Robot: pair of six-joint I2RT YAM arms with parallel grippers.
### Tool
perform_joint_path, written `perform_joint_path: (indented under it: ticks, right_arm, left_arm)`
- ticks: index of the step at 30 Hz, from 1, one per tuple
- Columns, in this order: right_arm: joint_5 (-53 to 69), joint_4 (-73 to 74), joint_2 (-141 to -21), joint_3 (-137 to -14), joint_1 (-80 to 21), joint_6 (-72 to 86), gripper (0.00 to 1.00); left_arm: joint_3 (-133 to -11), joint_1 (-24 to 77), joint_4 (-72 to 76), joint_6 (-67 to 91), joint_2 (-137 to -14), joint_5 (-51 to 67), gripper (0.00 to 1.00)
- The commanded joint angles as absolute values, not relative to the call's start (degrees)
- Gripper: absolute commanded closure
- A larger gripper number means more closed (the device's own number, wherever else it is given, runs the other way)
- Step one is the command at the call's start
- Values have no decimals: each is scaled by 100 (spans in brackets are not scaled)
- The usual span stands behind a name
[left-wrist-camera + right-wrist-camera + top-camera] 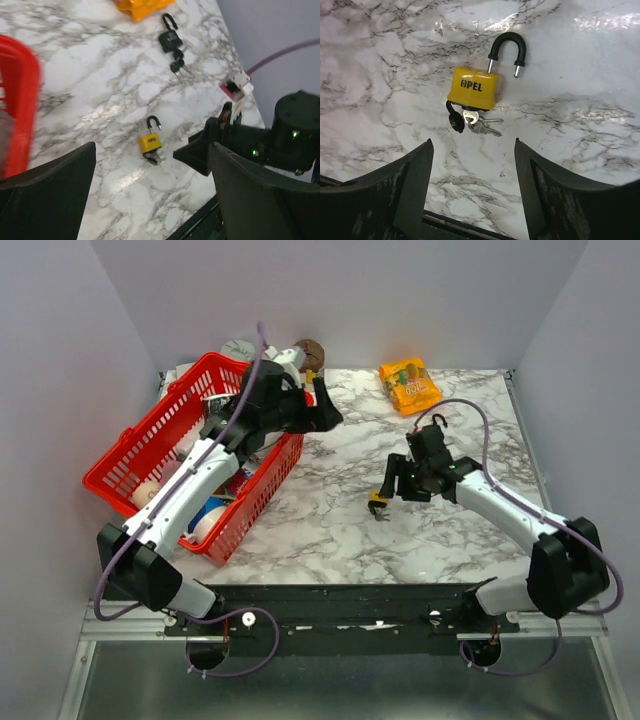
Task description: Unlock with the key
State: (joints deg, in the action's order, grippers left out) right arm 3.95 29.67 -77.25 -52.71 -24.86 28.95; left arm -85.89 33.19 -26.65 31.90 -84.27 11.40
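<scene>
Padlock status: yellow padlock (472,87) lies flat on the marble desk (330,520), right of centre, "OPEL" face up. Shackle (507,42) has its short leg clear of the body, long leg in the body. Keys (480,122) bunched at the bottom edge of the body, touching it; can't tell if one sits in the keyhole.

Right gripper (472,150) hangs just above and near side of the padlock. It's partly open, nothing between the fingers and no contact with lock or keys. In the top view the padlock sits right at its fingertips.

Left gripper (152,170) is fully spread and holding nothing. It is up in the air at the far right corner of the red basket (140,425), with the arm stretched across the basket. Its wrist camera looks across the desk at the yellow padlock and the right gripper.

Also on the desk: black padlock (169,39) with its own keys, further back. Orange packet (409,385) near the far edge. Both well apart from the yellow lock.
</scene>
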Motion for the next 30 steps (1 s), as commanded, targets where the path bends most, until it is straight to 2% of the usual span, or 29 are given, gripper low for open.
perform_joint_path:
  ticks: [1,9,13,27,30]
  right_arm:
    - [-264,2751,-8410,-5712,-2874,2997,27]
    - [-720,2944,-9649,-6634,-3146,2839,27]
    - [-782,3181,-10203,-7004,-3138,2707,30]
    - [-695,3331,-10204,-6715,-3138,2795,32]
    - [-537,3217,-10292,-6645,-3138,2812,35]
  left_arm:
    - [-8341,2515,-2777,3287,-7963,1687,1]
    - [-7779,1978,-3024,3102,-7699,2162,1]
    - [-7594,1942,-2900,3243,-7629,2241,1]
    - [-7541,1890,-2847,3278,-7462,2136,1]
    - [-7541,1890,-2848,3313,-7383,2127,1]
